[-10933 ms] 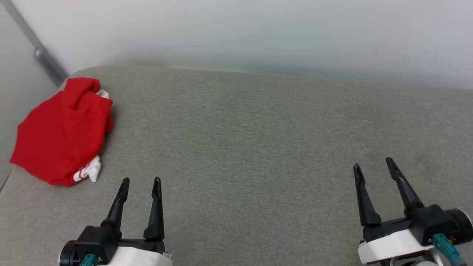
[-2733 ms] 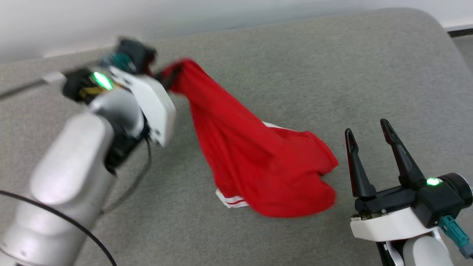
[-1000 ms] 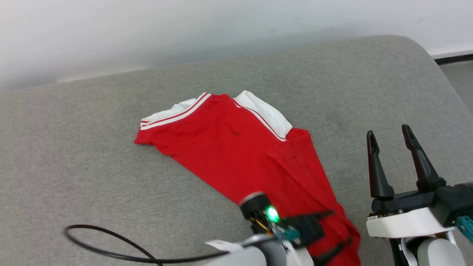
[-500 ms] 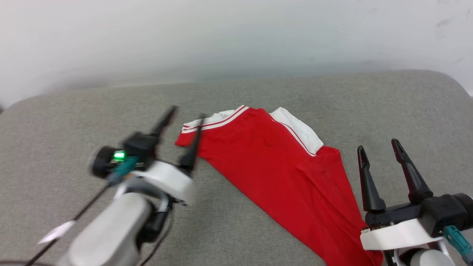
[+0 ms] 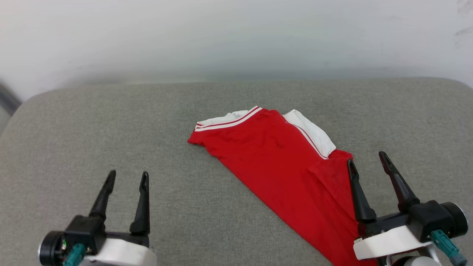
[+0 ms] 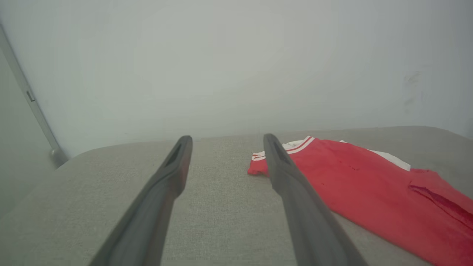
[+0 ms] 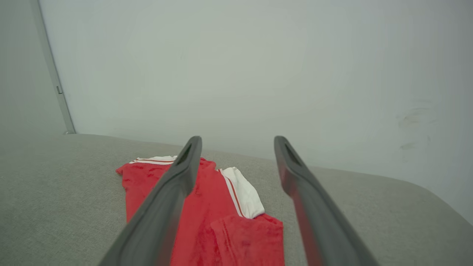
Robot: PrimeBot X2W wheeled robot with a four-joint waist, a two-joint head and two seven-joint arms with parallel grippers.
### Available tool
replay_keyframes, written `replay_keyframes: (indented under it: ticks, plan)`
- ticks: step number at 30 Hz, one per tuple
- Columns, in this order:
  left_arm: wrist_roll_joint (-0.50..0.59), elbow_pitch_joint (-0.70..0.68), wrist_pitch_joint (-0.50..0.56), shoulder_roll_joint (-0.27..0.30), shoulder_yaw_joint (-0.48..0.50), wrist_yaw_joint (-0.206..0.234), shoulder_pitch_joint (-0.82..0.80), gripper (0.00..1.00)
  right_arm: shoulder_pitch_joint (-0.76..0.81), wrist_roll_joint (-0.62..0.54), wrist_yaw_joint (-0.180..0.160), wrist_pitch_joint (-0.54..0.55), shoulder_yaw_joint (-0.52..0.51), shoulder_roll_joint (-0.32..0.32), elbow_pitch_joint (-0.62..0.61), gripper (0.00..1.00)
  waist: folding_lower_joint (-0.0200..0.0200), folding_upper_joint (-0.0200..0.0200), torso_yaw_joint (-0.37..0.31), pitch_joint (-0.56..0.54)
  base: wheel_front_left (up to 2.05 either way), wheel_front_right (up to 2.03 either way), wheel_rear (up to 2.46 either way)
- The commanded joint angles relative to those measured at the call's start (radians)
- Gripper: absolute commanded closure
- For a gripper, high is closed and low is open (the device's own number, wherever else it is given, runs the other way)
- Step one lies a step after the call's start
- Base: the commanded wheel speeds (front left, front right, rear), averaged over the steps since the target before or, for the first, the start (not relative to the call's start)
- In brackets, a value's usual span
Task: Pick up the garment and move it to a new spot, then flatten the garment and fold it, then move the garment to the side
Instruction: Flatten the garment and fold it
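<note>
1. The left end effector [image 5: 128,173] stands with its two dark fingers spread wide and nothing between them. It sits low on the robot's left over bare grey fabric, fingers pointing toward the wall.
2. In the left wrist view the same end effector [image 6: 227,137] shows an empty gap, with the jersey shirt [image 6: 351,177] lying off to the right of its fingers, apart from them.
3. The right end effector [image 5: 366,157] is likewise spread wide and grips nothing. In the head view its inner finger crosses in front of the shirt's near right part; whether it touches the cloth cannot be told.
4. In the right wrist view that end effector [image 7: 237,138] points over the shirt [image 7: 207,207], which lies below and mostly left of the gap.
5. The red jersey shirt [image 5: 281,166] lies loosely spread on the grey fabric cushion [image 5: 111,122], right of centre, running diagonally from its far left corner down toward the right end effector.
6. A white sleeve [image 5: 314,133] pokes out at its far right edge, and red-white stripe trim [image 5: 229,123] borders its far left edge. A flap of red cloth is folded over near the right side.
7. No lettering shows on the upward side.
8. A pale wall [image 5: 221,37] rises behind the cushion.
</note>
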Motion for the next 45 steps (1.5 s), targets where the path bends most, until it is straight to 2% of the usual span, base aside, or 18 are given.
replay_keyframes:
  ticks: [1, 5, 9, 12, 16, 20, 24, 30, 34, 39, 40, 41, 42, 45]
  plan:
    - [0.007, -0.005, -0.002, -0.014, 0.010, -0.006, 0.013, 0.00, 0.007, 0.004, -0.001, -0.002, -0.004, 0.002, 0.004, 0.00, 0.0002, 0.0000, 0.003, 0.007, 0.00, 0.00, 0.00]
    - [0.045, -0.013, -0.002, -0.073, 0.059, -0.042, 0.032, 0.00, -0.007, -0.001, -0.001, 0.002, -0.013, -0.002, 0.026, 0.00, 0.0002, 0.0000, 0.029, 0.040, 0.00, 0.00, 0.00]
    - [0.082, -0.019, -0.003, -0.106, 0.086, -0.096, -0.007, 0.00, -0.089, 0.029, -0.001, 0.127, -0.004, -0.057, 0.034, 0.00, 0.0002, 0.0000, 0.065, 0.095, 0.00, 0.00, 0.00]
    - [0.103, -0.017, -0.003, -0.133, 0.097, -0.131, -0.037, 0.00, -0.188, 0.085, -0.001, 0.321, 0.017, -0.135, 0.033, 0.00, 0.0002, 0.0000, 0.101, 0.151, 0.00, 0.00, 0.00]
    - [0.123, -0.007, -0.003, -0.178, 0.102, -0.175, -0.073, 0.00, -0.362, 0.210, -0.001, 0.680, 0.081, -0.269, 0.061, 0.00, 0.0002, 0.0000, 0.155, 0.220, 0.00, 0.00, 0.00]
    - [0.143, 0.008, -0.003, -0.224, 0.111, -0.211, -0.100, 0.00, -0.533, 0.343, -0.001, 1.022, 0.095, -0.345, 0.113, 0.00, 0.0002, 0.0000, 0.214, 0.281, 0.00, 0.00, 0.00]
    - [0.165, 0.025, -0.003, -0.268, 0.115, -0.250, -0.124, 0.00, -0.673, 0.395, -0.001, 1.252, 0.089, -0.389, 0.197, 0.00, 0.0002, 0.0000, 0.275, 0.334, 0.00, 0.00, 0.00]
    - [0.189, 0.044, -0.003, -0.320, 0.118, -0.288, -0.154, 0.00, -0.779, 0.354, -0.001, 1.371, 0.077, -0.432, 0.342, 0.00, 0.0002, 0.0000, 0.355, 0.385, 0.00, 0.00, 0.00]
    - [0.199, 0.050, -0.003, -0.339, 0.118, -0.305, -0.165, 0.00, -0.793, 0.316, -0.001, 1.376, 0.082, -0.455, 0.417, 0.00, 0.0002, 0.0000, 0.389, 0.403, 0.00, 0.00, 0.00]
    - [0.208, 0.058, -0.003, -0.351, 0.126, -0.311, -0.159, 0.00, -0.741, 0.314, -0.001, 1.360, 0.079, -0.435, 0.510, 0.00, 0.0002, 0.0000, 0.411, 0.411, 0.00, 0.00, 0.00]
    - [0.209, 0.059, -0.003, -0.353, 0.128, -0.313, -0.156, 0.00, -0.728, 0.317, -0.001, 1.354, 0.078, -0.428, 0.524, 0.27, 0.0002, 0.0000, 0.413, 0.411, 0.00, 0.00, 0.00]
    - [0.209, 0.061, -0.003, -0.355, 0.129, -0.315, -0.154, 0.00, -0.715, 0.323, -0.001, 1.347, 0.079, -0.422, 0.535, 0.93, 0.0002, 0.0000, 0.413, 0.409, 0.00, 0.00, 0.00]
    - [0.211, 0.063, -0.003, -0.356, 0.132, -0.316, -0.152, 0.00, -0.703, 0.328, -0.001, 1.337, 0.080, -0.416, 0.543, 1.00, 0.0002, 0.0000, 0.411, 0.405, 0.00, 0.00, 0.00]
    - [0.218, 0.068, -0.003, -0.358, 0.144, -0.320, -0.145, 0.00, -0.681, 0.340, -0.001, 1.303, 0.076, -0.419, 0.557, 1.00, 0.0002, 0.0000, 0.394, 0.383, 0.00, 0.00, 0.00]
